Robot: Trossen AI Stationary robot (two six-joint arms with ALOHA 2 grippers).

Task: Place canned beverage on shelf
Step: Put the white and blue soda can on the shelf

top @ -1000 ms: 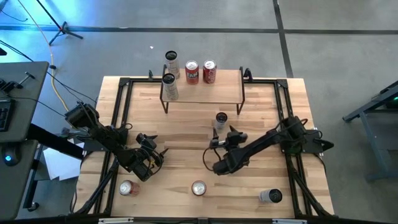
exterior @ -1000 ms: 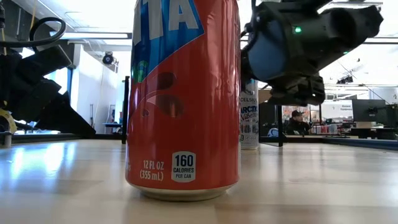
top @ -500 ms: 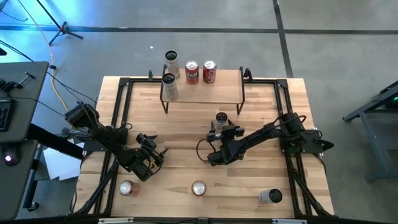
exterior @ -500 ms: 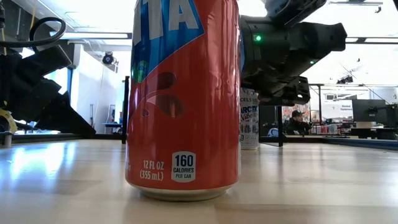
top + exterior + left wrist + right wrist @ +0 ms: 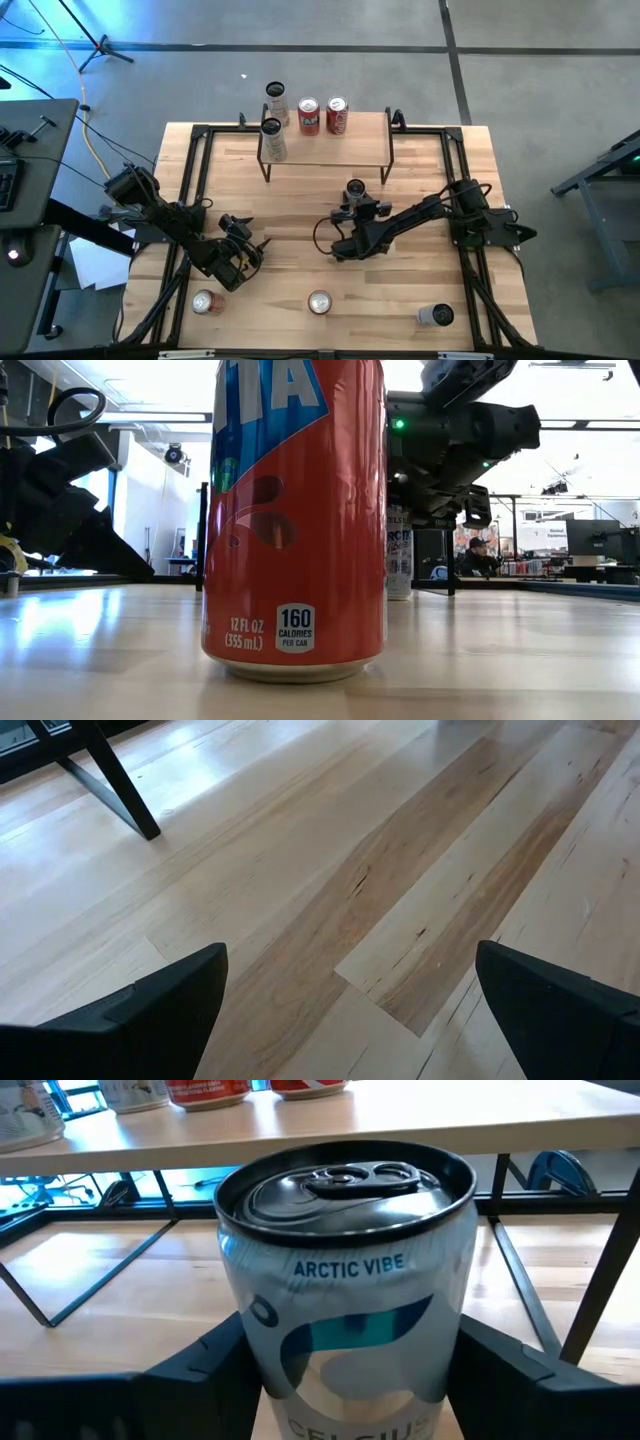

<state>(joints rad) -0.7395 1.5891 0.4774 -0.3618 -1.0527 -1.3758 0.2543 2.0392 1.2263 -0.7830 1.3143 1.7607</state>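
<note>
Counting eight cans, my right fingers point(image 5: 350, 1370) clamped on one tall silver-white can point(image 5: 354, 190), four atop the wooden shelf point(image 5: 325, 147), left fingers point(image 5: 257, 247) spread wide.

White Celsius can point(image 5: 345, 1300) upright, apparently gripped, just before wood-top shelf point(image 5: 325, 145) w/ four cans.

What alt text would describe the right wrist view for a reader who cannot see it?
The right gripper is shut on a silver can labelled Arctic Vibe, standing upright on the table. Behind it is the shelf, with more cans on top.
</note>
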